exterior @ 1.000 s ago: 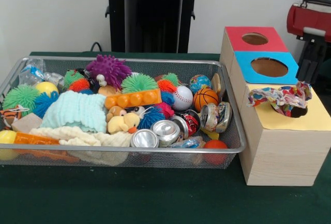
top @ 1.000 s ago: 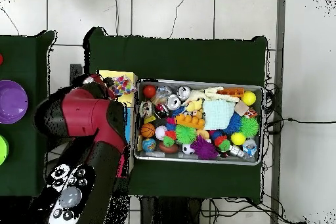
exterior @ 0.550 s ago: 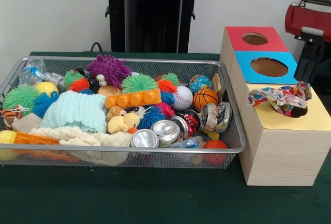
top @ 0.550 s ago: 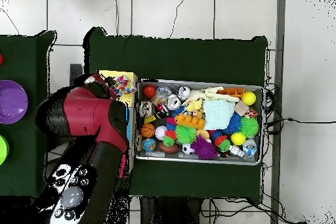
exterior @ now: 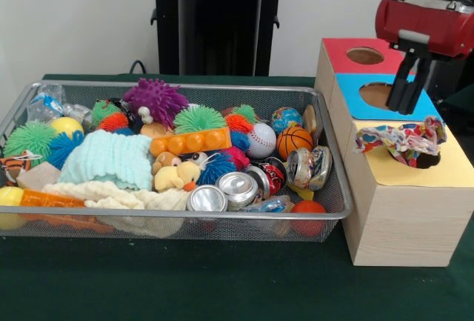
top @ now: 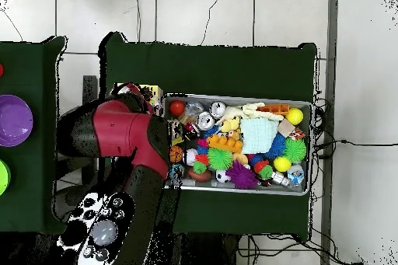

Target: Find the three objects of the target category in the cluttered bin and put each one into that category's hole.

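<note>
Front view: green-clothed surface (exterior: pixel 185 284); wire bin (exterior: pixel 326 210) of toys; left of wooden box (exterior: pixel 400 217), crushed cans (exterior: pixel 238 187) in bin; gripper (exterior: pixel 409 106), closed, empty, above box. Overhead: tiled floor (top: pixel 202 13); arm (top: pixel 124 134) hides box.

Your front camera sits low and close, facing the bin (exterior: pixel 170 161) and box (exterior: pixel 400 187), your overhead camera looks straight down from high, both share bin (top: pixel 237 141), box, green tablecloth (exterior: pixel 222 284).
</note>
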You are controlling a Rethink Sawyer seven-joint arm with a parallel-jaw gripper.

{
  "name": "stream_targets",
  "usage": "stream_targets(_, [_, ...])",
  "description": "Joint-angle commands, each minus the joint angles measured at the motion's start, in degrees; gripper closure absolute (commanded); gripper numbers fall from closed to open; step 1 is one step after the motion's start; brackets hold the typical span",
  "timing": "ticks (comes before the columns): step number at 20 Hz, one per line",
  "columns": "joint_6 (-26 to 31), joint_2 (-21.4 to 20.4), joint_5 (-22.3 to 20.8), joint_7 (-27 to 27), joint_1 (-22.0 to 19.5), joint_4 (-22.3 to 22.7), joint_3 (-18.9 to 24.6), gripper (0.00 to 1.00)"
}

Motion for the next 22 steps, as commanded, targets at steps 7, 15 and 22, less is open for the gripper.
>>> stream_targets(7, [-4.7,4.07,-3.48,3.46,-2.13,4.64,7.36,1.0])
stream_targets(15, [-5.32,5.08,-3.57,2.63,-2.67,3.76,8.33,1.0])
stream_targets(22, [-5.47,2.68,-3.73,0.46,-4.92,6.24,13.2,1.0])
